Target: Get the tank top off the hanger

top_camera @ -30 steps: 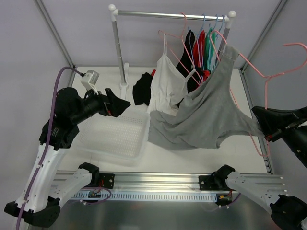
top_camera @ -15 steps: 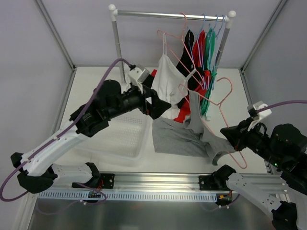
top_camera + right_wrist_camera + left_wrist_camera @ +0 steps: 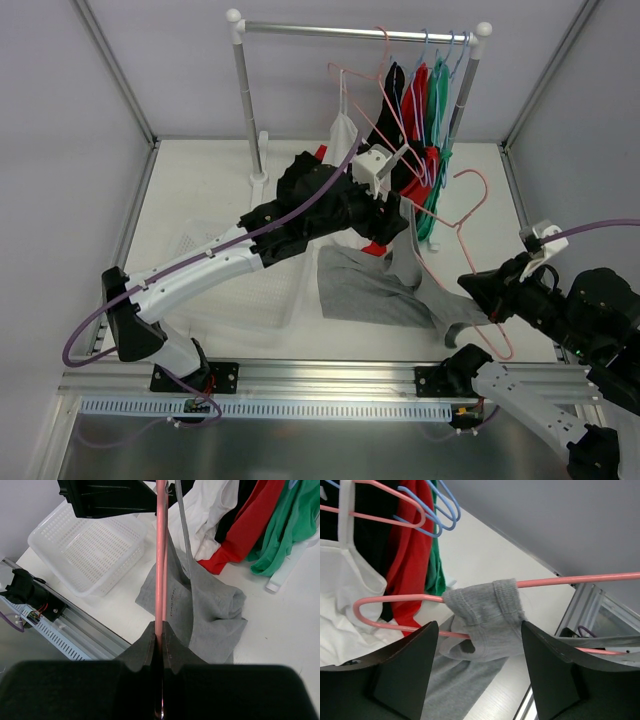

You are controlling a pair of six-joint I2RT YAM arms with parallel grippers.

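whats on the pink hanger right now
One strap of the grey tank top is looped over the pink hanger; the rest of the top slumps on the table. Anything under that pile is covered.

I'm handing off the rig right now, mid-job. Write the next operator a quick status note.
Right gripper shut on the pink hanger.
Left gripper open, straddling the strap looped over the hanger.
Done: gray tank top's body is off, heaped on the table.
Left: pinch the strap, slide it off the hanger arm.
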